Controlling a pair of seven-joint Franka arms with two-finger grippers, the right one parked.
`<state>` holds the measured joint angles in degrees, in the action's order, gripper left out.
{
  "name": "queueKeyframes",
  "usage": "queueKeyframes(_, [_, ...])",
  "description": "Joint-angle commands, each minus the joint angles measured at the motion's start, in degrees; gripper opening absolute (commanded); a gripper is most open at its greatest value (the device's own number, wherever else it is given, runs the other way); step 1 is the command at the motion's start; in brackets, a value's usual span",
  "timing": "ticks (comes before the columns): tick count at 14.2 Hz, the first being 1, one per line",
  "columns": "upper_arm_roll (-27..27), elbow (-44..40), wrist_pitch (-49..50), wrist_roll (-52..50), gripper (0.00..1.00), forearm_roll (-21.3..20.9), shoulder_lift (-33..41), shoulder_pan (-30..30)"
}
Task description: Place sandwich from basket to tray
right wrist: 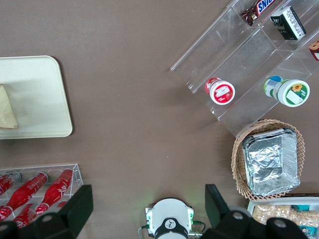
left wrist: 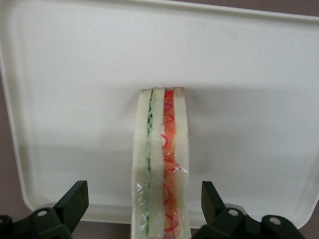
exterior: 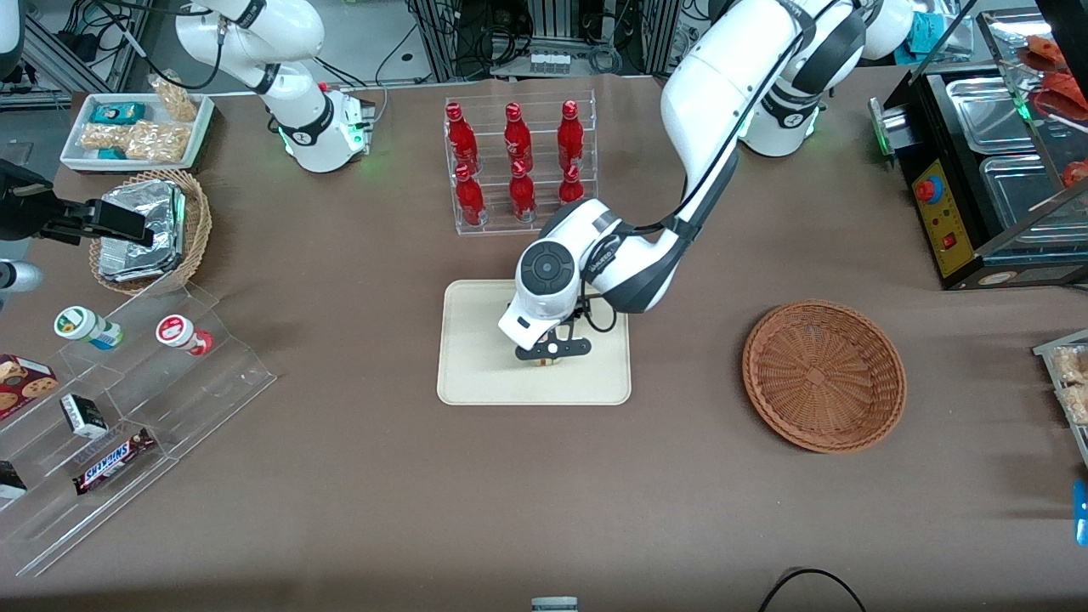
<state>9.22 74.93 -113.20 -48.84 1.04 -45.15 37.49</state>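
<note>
The left arm's black two-finger gripper [exterior: 551,355] hangs low over the large flat cream-beige rectangular tray [exterior: 476,374], its jaws spread wide; in the left wrist view each black fingertip [left wrist: 75,199] stands clear of the bread with tray surface showing in between.

Between those fingers lies the sandwich [left wrist: 160,164], a small triangular wedge of pale white bread in clear wrap, resting on the tray with its cut face toward the wrist camera. That face shows three bread slices, a thin green filling line in one seam and a broader red-orange layer in the other. The wrap glints over the end nearest the camera.

From the front, the arm's white wrist covers nearly all of the sandwich [exterior: 546,363]; only a sliver shows under the gripper. The right wrist view catches just a tan corner of it [right wrist: 7,109] at the picture's edge.

The wide, shallow reddish-brown wicker basket [exterior: 823,374] sits well apart, toward the working arm's end of the table.
</note>
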Motion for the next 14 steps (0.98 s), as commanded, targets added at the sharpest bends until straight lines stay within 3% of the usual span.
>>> queueKeyframes(1, [-3.4,1.6,7.3,-0.3,1.00,-0.9,7.1,-0.7])
queueKeyframes(6, [-5.1,8.3,21.2,9.4,1.00,-0.4,23.7,-12.9])
queueKeyframes(10, [-5.1,7.9,35.7,23.6,1.00,-0.4,32.3,-24.7])
queueKeyframes(14, [-5.3,7.7,43.0,34.7,1.00,-0.9,37.8,-34.7])
